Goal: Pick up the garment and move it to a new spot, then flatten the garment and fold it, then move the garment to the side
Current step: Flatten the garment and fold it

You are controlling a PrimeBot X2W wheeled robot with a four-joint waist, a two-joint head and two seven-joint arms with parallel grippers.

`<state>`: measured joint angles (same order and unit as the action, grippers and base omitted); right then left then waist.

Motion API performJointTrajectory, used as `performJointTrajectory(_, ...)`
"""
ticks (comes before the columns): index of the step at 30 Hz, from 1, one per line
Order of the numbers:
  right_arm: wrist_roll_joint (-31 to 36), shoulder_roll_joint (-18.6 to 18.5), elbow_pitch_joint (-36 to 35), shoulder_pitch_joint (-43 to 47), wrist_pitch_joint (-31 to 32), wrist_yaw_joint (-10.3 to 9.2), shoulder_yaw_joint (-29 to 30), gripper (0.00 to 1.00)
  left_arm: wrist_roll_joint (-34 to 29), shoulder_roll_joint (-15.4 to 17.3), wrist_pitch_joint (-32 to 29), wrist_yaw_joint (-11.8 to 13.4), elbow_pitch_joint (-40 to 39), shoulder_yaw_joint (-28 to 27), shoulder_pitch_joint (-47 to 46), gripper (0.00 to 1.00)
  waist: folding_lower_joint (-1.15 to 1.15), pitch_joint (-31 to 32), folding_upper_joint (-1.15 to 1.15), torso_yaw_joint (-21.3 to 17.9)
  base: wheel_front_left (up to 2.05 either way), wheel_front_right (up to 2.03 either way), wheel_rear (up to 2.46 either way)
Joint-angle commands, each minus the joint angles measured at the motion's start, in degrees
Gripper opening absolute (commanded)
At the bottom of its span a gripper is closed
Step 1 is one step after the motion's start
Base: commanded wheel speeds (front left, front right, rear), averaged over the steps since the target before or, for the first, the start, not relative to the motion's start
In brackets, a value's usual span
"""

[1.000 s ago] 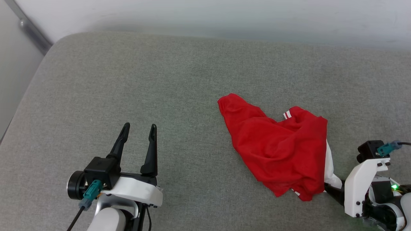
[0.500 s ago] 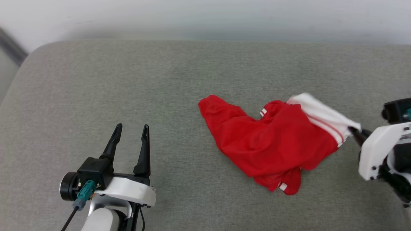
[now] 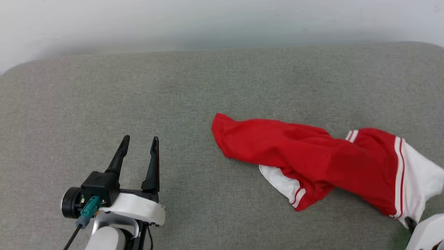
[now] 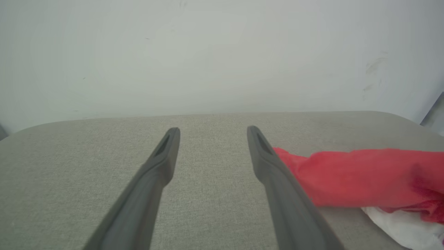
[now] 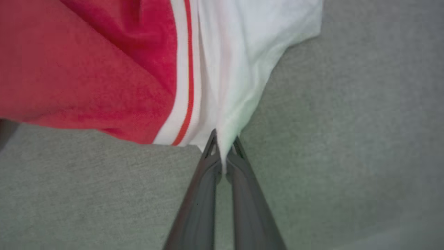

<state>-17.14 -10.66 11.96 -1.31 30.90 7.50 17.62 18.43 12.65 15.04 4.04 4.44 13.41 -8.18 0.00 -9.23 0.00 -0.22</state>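
Dragged the bright red jersey garment (image 3: pixel 312 156) with white sleeves and red-and-white stripe trim out of the crumpled heap of a second earlier into a long band. Laid it left to right over the right half of the grey fabric-covered padded surface (image 3: pixel 104 97), with the red end pointing left and a white sleeve (image 3: pixel 419 180) at the far right. Turned the head camera meanwhile, which shifted the whole scene.

Kept the right end effector (image 5: pixel 223 139) clamped narrow on the edge of that white sleeve, both long dark fingers pressed together with white cloth pinched between the tips. Pulled the sleeve into a taut point at the grip, just beside its red-and-white stripe trim (image 5: pixel 184 69).

Left a second white sleeve (image 3: pixel 281 180) peeking from under the red body on the near side, flat on the padded surface.

Held the left end effector (image 3: pixel 139 140) at the lower left of the head view, spread wide and gripping nothing, well apart from the garment. Pointed it toward the pale wall (image 4: pixel 208 52) beyond the far edge of the padded surface.
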Motion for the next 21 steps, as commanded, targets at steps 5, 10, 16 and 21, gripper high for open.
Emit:
performJointTrajectory(5,-0.32,2.83,2.31,-0.17,-5.44,-0.02,-0.42,1.0,0.23,0.59,-0.53,0.48,-0.21,-0.06,1.01,1.0,0.0,0.67,0.0,-0.68,0.0,0.0,0.0)
performJointTrajectory(10,0.94,3.02,-0.82,-1.25,-17.27,-0.02,-2.3,1.0,0.59,0.71,-0.85,0.66,0.11,0.23,1.96,1.0,0.0,2.25,0.0,-0.39,0.0,0.0,0.0)
performJointTrajectory(16,2.62,3.45,-6.46,0.53,-26.96,-0.02,-6.99,1.0,1.18,0.68,-0.93,1.24,-0.03,0.18,3.82,1.0,0.0,4.96,0.0,-0.07,0.0,0.0,0.0)
performJointTrajectory(21,1.45,2.96,-10.78,2.33,-23.49,-0.02,-12.29,1.0,1.67,0.89,-0.92,1.49,-0.24,0.02,5.02,1.0,0.0,6.24,0.0,-0.3,0.0,0.0,0.0)
